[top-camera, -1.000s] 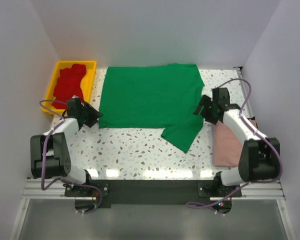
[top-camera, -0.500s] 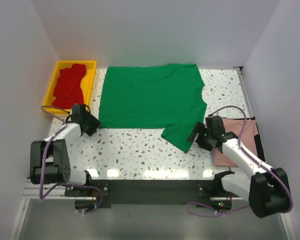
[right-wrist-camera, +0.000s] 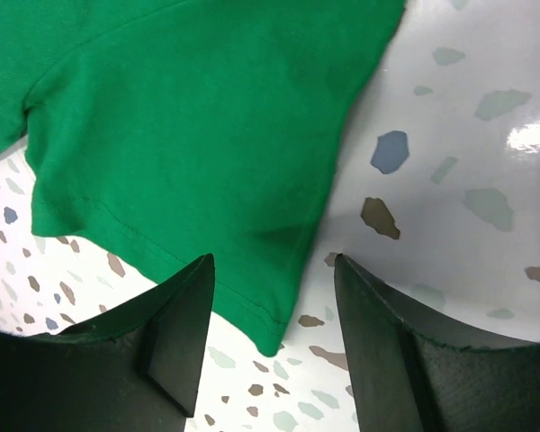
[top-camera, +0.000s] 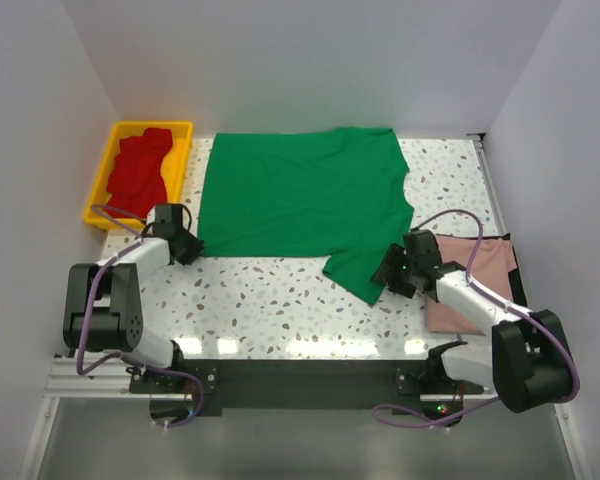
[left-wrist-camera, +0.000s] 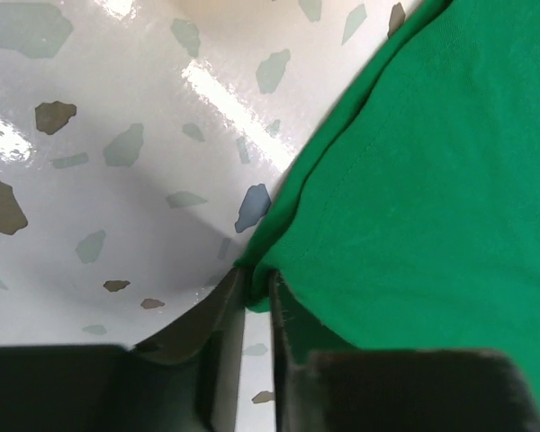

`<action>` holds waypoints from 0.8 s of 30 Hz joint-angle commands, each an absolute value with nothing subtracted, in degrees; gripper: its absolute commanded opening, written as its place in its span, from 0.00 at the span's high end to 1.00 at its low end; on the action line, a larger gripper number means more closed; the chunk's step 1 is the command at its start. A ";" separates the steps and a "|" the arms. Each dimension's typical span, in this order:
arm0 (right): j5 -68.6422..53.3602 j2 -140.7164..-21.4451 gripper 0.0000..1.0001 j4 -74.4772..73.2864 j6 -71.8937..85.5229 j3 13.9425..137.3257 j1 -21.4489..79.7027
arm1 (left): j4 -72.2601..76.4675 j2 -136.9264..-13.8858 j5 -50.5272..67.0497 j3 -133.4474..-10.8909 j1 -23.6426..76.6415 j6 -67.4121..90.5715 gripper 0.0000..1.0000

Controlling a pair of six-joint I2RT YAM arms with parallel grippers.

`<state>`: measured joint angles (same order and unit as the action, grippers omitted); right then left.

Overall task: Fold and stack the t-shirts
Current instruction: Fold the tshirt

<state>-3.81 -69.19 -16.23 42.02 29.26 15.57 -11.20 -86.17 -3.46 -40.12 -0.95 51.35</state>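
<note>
A bright green t-shirt (top-camera: 300,200) lies spread flat across the middle of the table, one sleeve pointing toward the near right. My left gripper (top-camera: 190,247) is at its near left corner. In the left wrist view the left gripper (left-wrist-camera: 256,283) is shut on the hem of the green t-shirt (left-wrist-camera: 432,180). My right gripper (top-camera: 390,270) is at the sleeve tip. In the right wrist view the right gripper (right-wrist-camera: 273,270) is open, its fingers straddling the sleeve corner of the green t-shirt (right-wrist-camera: 189,117) without touching it. A dusty pink t-shirt (top-camera: 480,270) lies under the right arm. Red t-shirts (top-camera: 138,172) are piled at the far left.
The red shirts lie in a yellow plastic tray (top-camera: 152,125) at the far left corner. The speckled white table (top-camera: 270,295) shows bare in a strip between the green shirt and the arm bases. White walls close in the left, back and right sides.
The left gripper slid to the shirt's near left corner and shut on the hem. The right arm swung from the shirt's right edge toward me, to the sleeve tip, its jaws narrowing a little.
</note>
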 commanded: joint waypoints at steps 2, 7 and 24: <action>-2.64 -70.84 0.42 -13.19 43.68 27.34 17.05 | -11.78 -87.80 -5.98 -41.57 -0.62 51.33 0.87; -1.41 -71.36 0.53 -12.48 43.77 26.10 18.02 | -11.95 -87.01 -6.50 -41.84 -0.62 50.63 1.00; -3.86 -57.94 1.00 -27.30 40.78 27.51 18.90 | -19.15 -76.66 -8.52 -41.14 -2.28 48.26 1.00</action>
<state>-3.57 -63.83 -18.57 42.39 27.24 18.65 -16.69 -81.03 -6.17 -40.84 -1.52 49.98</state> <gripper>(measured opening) 0.010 0.026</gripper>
